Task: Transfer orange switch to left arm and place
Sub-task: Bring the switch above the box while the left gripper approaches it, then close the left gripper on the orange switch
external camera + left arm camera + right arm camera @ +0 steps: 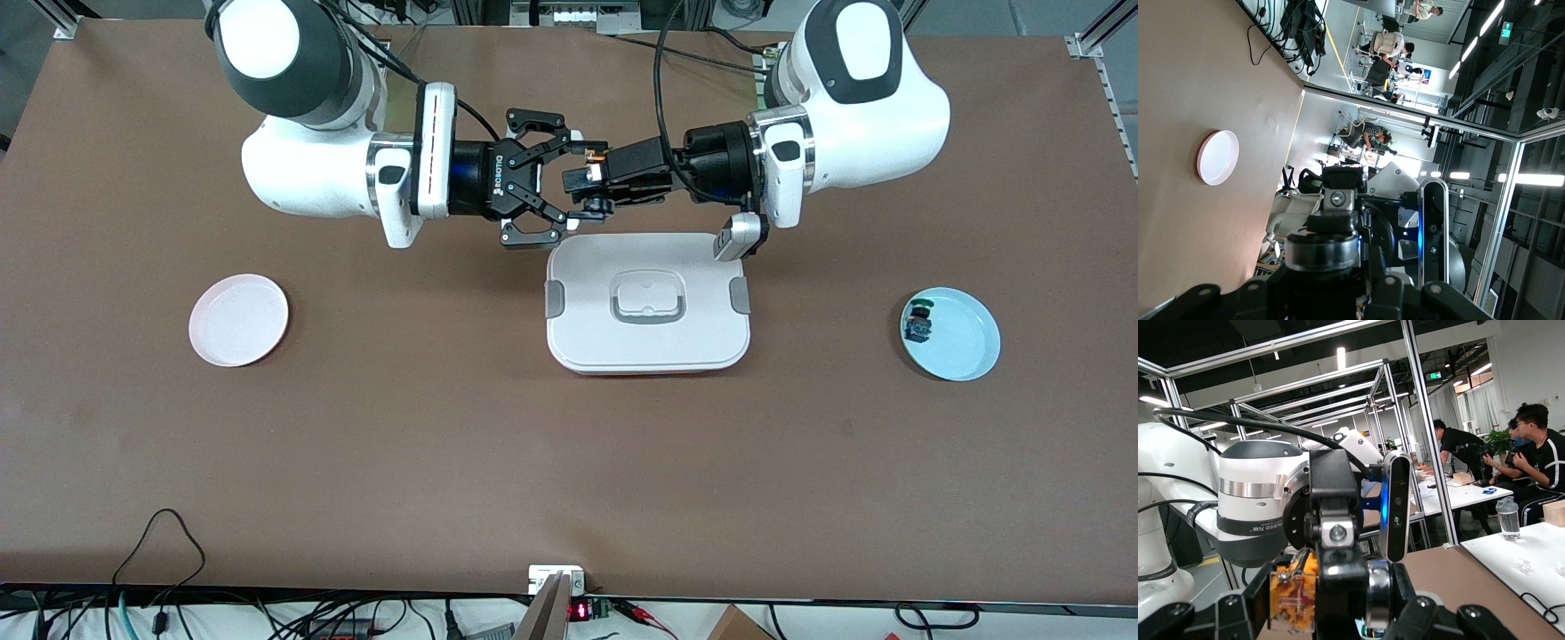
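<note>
The bench (569, 480) is a wide brown surface, and the two white arms reach in from the edge where their bases stand and meet in the air over its middle part. The right arm (320, 169) comes from its own end and the left arm (845, 116) from the other end, both lying almost level, their claws facing each other. Under the meeting place, a little nearer to the front camera, the box (648, 302) lies flat on the bench with its lid on, grey clips at its two short sides and a recessed handle in the lid. A pink plate (238, 319) rests toward the right arm's end of the bench, well apart from the box, and a light blue plate (950, 333) rests toward the left arm's end with a small blue-and-green component (918, 324) lying in it near its rim. The right claw (580, 177) has its linkage fingers drawn together at the tips, just at the orange switch (597, 165). The left claw (589, 183) is pinching the orange switch, which is up in the air over the bench, just above the box edge nearest the robot bases; in the right wrist view its orange body (1295, 597) shows between black fingers.
</note>
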Controlling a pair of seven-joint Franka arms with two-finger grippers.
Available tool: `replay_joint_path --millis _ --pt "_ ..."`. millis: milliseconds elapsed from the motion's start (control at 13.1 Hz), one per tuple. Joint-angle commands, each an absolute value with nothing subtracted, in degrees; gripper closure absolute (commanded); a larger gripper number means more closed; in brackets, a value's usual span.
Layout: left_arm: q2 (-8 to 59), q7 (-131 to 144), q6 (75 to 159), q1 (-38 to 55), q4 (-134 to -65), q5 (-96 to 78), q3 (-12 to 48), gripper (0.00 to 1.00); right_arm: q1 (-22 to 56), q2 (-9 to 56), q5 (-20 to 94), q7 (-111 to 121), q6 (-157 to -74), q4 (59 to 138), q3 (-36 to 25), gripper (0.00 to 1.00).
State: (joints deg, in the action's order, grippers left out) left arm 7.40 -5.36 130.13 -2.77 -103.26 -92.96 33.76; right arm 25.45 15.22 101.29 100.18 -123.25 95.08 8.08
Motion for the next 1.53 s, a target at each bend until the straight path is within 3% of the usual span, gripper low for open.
replay_joint_path --millis 0,305,458,610,839,916,1068,1145,1221,1450 --pt "7.56 -6.51 130.08 -3.69 -102.48 -94.31 34.01 0.36 26.02 14.59 102.04 100.72 -123.93 95.71 7.91 0.99" --pt "7.29 -6.42 128.5 -4.74 -102.83 -94.31 33.93 0.3 25.75 14.24 101.87 100.9 -123.31 95.8 7.91 0.99" --pt "7.21 -6.42 127.01 -5.62 -103.01 -94.22 33.93 0.33 25.66 13.98 101.87 100.99 -123.31 96.06 7.82 0.98" --pt "7.03 -6.77 126.21 -6.41 -103.18 -93.96 33.75 0.58 25.75 13.97 101.87 100.9 -123.31 96.06 7.82 0.98" --pt "6.94 -7.03 123.41 -7.64 -103.62 -93.78 33.75 0.64 25.75 13.97 101.78 101.16 -123.31 96.15 7.74 0.98" --pt "6.86 -7.12 122.88 -7.73 -103.97 -93.78 33.66 0.7 25.75 13.97 101.78 101.34 -123.31 96.24 7.73 0.98" --pt "6.86 -7.82 122.61 -7.73 -104.06 -93.78 33.75 0.9 25.75 13.89 101.78 101.69 -123.31 96.59 7.82 0.98" --pt "6.86 -7.65 122.61 -7.73 -104.06 -93.78 33.75 1.0 25.75 13.89 101.78 101.69 -123.22 96.59 7.74 0.84" --pt "6.86 -7.65 122.61 -7.73 -104.06 -93.78 33.75 1.0 25.75 13.89 101.86 101.17 -123.14 96.85 7.82 0.01" --pt "6.86 -7.47 122.52 -8.08 -103.97 -93.78 33.75 1.0 25.66 13.71 101.87 100.99 -123.13 96.86 7.82 0.0"
